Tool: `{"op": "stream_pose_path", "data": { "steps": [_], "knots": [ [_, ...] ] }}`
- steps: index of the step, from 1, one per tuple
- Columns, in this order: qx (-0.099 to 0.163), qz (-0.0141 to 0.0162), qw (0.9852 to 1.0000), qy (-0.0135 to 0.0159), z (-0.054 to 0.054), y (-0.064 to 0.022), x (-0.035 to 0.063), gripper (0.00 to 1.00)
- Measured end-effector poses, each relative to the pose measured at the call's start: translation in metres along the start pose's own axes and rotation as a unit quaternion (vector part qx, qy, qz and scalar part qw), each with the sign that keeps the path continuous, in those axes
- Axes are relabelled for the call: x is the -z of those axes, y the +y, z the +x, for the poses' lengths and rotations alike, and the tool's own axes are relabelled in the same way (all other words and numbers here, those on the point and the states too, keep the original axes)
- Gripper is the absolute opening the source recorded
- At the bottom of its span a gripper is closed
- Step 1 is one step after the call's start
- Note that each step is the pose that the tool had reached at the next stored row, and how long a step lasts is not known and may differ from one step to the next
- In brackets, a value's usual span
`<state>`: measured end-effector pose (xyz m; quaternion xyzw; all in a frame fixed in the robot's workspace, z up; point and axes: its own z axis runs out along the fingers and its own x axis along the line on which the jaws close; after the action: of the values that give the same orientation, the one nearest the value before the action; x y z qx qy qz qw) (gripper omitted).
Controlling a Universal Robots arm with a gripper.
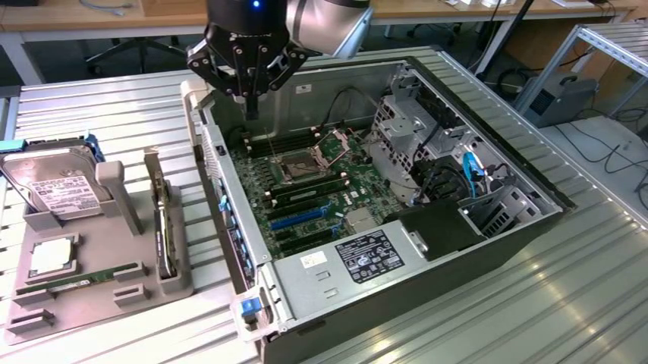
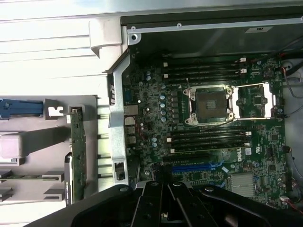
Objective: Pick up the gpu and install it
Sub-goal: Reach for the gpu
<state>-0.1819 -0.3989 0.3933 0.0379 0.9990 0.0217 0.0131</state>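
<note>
pincer [image 1: 250, 112]: fingers pressed together, holding nothing | arm: wrist pointing straight down over the open computer case's [image 1: 326, 87] far corner (above the motherboard [image 1: 303, 189]) | gpu [image 1: 160, 227]: standing on edge in grey holder [image 1: 91, 296], at its case-side edge

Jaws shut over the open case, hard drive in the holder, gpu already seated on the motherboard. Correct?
No. The gpu is not on the motherboard; it stands on edge in the gray holder beside the case, as the exterior view shows. The rest holds: jaws shut, gripper over the case, hard drive in the holder.
</note>
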Motion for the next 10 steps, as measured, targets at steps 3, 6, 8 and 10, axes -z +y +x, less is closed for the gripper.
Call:
{"op": "stream_pose_path", "data": {
  "steps": [3,6,8,10],
  "knots": [
    [0.0,0.0,1.0,0.0,0.0012,-0.0001,0.0,0.11],
    [0.0,0.0,1.0,0.0,0.0025,-0.0002,0.0,0.11],
    [0.0,0.0,1.0,0.0,0.0033,-0.0003,0.0001,0.11],
    [0.0,0.0,1.0,0.0,0.0042,-0.0003,0.0001,0.11]
  ]
}}
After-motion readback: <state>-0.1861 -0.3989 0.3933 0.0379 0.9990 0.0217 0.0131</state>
